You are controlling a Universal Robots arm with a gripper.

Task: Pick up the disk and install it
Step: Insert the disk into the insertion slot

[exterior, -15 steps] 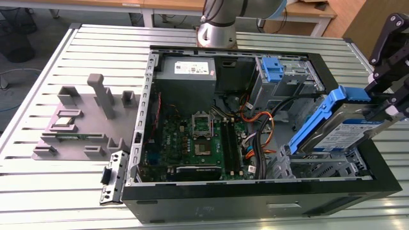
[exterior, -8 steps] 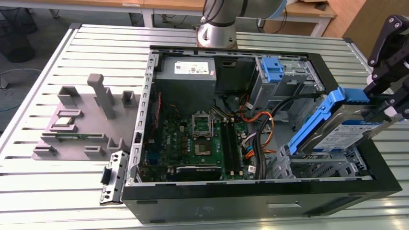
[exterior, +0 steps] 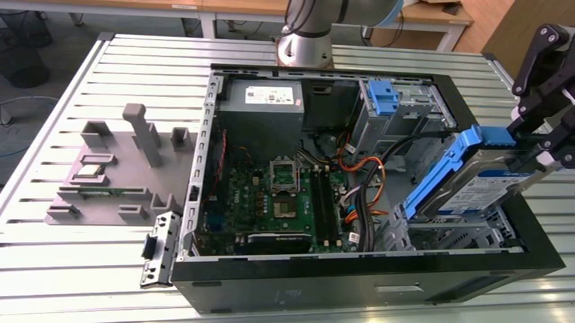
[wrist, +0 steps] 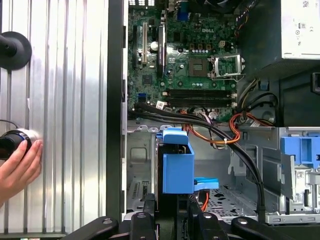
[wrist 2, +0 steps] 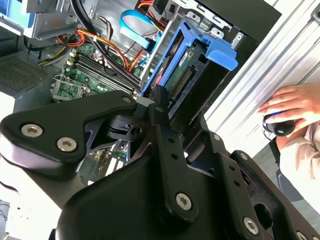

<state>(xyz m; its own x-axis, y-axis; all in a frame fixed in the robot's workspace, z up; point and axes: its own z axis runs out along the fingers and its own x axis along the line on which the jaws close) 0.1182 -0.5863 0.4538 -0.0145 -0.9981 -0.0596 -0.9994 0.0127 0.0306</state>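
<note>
The disk point(exterior: 485, 192) is a silver drive with a blue-and-white label and blue side rails. It hangs tilted over the drive cage point(exterior: 449, 235) at the front corner of the open computer case point(exterior: 359, 276), on the exterior view's right. My black gripper point(exterior: 537, 149) is shut on the disk's upper end. In the second wrist view the disk point(wrist 2: 187, 67) points down into the case beyond the gripper point(wrist 2: 167, 107). In the first wrist view the disk's blue end point(wrist: 177, 167) sits just ahead of the gripper point(wrist: 170, 217), above the cage floor.
Orange and black cables point(exterior: 373, 171) run beside the cage. The motherboard point(exterior: 279, 195), a grey power supply point(exterior: 260, 94) and a blue bracket point(exterior: 382, 97) lie inside the case. A grey fixture point(exterior: 117, 168) stands on the slatted table. A person's hand point(wrist 2: 295, 105) rests outside the case.
</note>
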